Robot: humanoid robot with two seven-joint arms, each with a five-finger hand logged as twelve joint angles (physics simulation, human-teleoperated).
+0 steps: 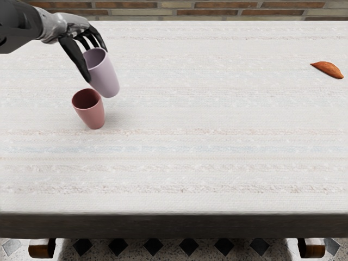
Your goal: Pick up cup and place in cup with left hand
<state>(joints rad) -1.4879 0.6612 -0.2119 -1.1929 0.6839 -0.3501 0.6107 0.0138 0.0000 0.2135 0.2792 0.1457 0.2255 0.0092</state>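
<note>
The left robot hand [76, 32] grasps a lilac cup [106, 79] near a pink cup [92, 115]; likely light, stiff, slippery, the former suits an upper-wall hold.

Lilac cup [104, 76] held near upright pink cup [91, 115].

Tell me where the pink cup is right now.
In the head view, the pink cup stands toward the left side of the table, just below and left of the lilac cup held by the left hand.
</note>
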